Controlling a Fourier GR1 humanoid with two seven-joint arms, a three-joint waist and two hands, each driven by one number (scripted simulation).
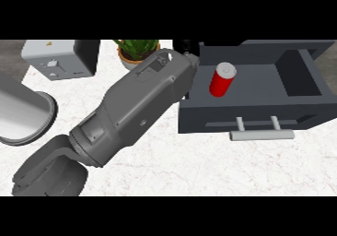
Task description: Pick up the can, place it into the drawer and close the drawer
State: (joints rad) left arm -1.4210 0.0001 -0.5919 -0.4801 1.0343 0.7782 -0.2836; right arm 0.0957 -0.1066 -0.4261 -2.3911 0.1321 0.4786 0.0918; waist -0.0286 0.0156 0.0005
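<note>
Can (223, 79), red with a pale top, stands upright inside the open drawer (304, 87) at about two o'clock, so placing looks done and closing remains. The grey forearm reaches toward the drawer's left wall; its robot hand is hidden behind the wrist, so its opening cannot be told. Next, the handle (262, 134) needs a push toward twelve. The white marbled bench (198, 170) also carries a plant (136, 50), a toaster (59, 60) and a steel pot (21, 113) at nine.

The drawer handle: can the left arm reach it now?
Probably yes. The handle sticks out free at the drawer front, and bare counter lies between it and the left arm.
</note>
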